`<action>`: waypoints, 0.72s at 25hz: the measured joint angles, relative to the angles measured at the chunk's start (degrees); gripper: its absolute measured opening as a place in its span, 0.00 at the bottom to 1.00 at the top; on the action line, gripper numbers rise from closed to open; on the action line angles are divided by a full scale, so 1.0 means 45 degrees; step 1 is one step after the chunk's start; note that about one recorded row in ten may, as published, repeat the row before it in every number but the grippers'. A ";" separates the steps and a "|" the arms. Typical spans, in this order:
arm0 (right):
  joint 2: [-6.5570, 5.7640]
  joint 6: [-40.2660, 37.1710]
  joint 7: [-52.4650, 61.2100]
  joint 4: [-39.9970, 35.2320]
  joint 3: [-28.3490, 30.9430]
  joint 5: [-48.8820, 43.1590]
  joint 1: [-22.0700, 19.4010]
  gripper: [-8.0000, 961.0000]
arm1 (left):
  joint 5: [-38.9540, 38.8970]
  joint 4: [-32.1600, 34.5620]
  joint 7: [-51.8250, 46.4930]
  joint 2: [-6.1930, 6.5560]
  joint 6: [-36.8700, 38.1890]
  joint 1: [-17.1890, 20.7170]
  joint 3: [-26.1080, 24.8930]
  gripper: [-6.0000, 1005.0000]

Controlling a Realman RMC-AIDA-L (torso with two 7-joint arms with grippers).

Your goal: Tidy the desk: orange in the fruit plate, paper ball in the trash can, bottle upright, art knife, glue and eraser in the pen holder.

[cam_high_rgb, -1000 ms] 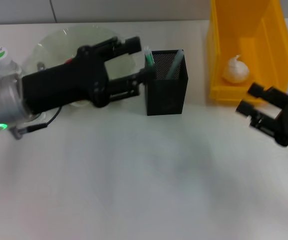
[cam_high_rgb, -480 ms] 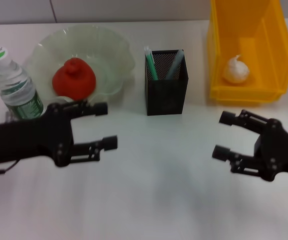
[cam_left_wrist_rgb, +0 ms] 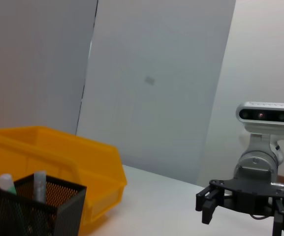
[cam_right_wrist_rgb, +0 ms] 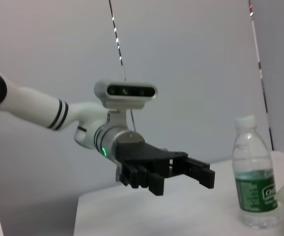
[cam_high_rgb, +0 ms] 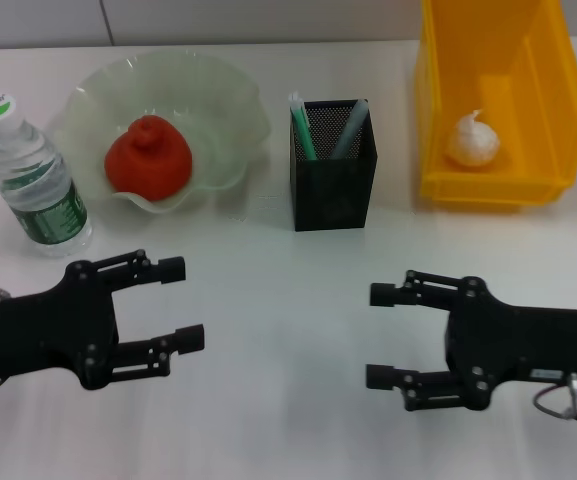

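Note:
The orange [cam_high_rgb: 148, 158] lies in the pale green fruit plate [cam_high_rgb: 236, 95]. To its left the bottle [cam_high_rgb: 33, 180] stands upright. The white paper ball [cam_high_rgb: 471, 140] rests inside the yellow trash can [cam_high_rgb: 438, 120]. In the black mesh pen holder [cam_high_rgb: 333, 185] a greyish art knife [cam_high_rgb: 350, 128] leans beside a light green, white-tipped stick [cam_high_rgb: 301, 125], seemingly the glue. The eraser is hidden. My left gripper [cam_high_rgb: 183, 302] hovers open and empty near the table's front left. My right gripper [cam_high_rgb: 376, 335] is open and empty at the front right, facing it.
The left wrist view takes in the pen holder [cam_left_wrist_rgb: 38, 209], the trash can [cam_left_wrist_rgb: 63, 157] and the right gripper [cam_left_wrist_rgb: 220, 199]. The right wrist view catches the left gripper [cam_right_wrist_rgb: 181, 172] and the bottle [cam_right_wrist_rgb: 254, 177]. Bare white table lies between the grippers.
The left arm drew back from the pen holder to the front left, uncovering the orange and plate. The right arm came away from the trash can toward the front centre.

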 joint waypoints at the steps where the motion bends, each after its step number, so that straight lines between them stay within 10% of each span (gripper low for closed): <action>1: 0.0007 0.0136 -0.0006 -0.0001 -0.0098 0.0000 0.0070 0.86 | 0.0003 -0.0196 0.0161 0.0037 0.0005 -0.0002 -0.0002 0.78; 18: 0.0076 0.1140 -0.0468 0.0924 -0.0407 0.0127 0.0946 0.85 | 0.0316 -0.1313 0.1325 0.0129 -0.0197 0.0106 -0.0217 0.78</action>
